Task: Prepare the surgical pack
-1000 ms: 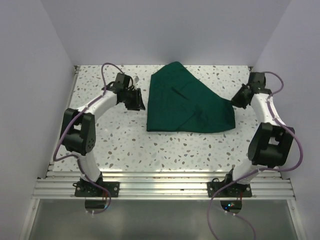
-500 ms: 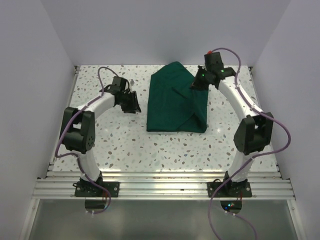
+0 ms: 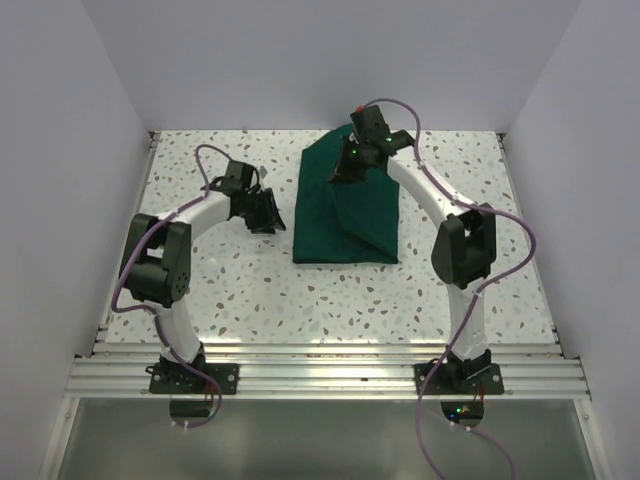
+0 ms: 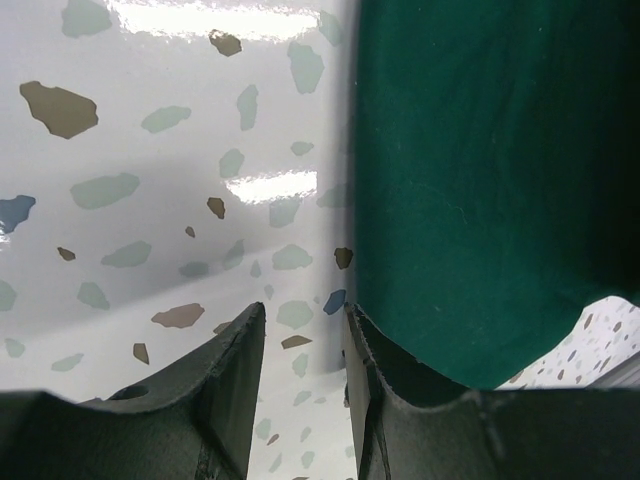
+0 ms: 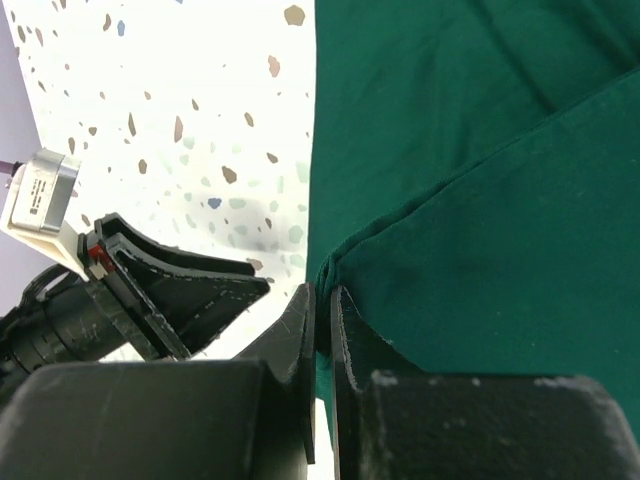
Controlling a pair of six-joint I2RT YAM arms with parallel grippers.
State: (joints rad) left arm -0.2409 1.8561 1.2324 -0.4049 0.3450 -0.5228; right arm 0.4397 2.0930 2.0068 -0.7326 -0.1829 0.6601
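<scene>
1. Cloth makes up the surgical pack (image 3: 345, 215): one big, dark green, matte sheet. It lies flat on the white speckled stone table (image 3: 450, 285), in the middle and toward the far side.
2. Its far end comes to a point close to the back wall (image 3: 330, 60). Its left edge and its near edge are straight and meet in a square corner.
3. A right-hand flap is folded over onto the sheet. That fold shows as a slanted line across the top.
4. The right claw (image 5: 322, 300) is over the far part of the pack, near its left edge. Its two fingers are squeezed tight together, and they pinch a bit of the folded flap's edge.
5. The white right arm (image 3: 420, 195) reaches in over the pack's far right side.
6. The left claw (image 4: 303, 330) sits low, just beside the pack's left edge. Its fingers stand partly apart with only bare table between them, so it holds nothing.
7. Wide bare table lies to the right of the pack. More lies in front of it, up to the metal rail (image 3: 330, 365). The far left corner has room too.
8. Plain side walls (image 3: 60, 150) close in the table on the left and right.
</scene>
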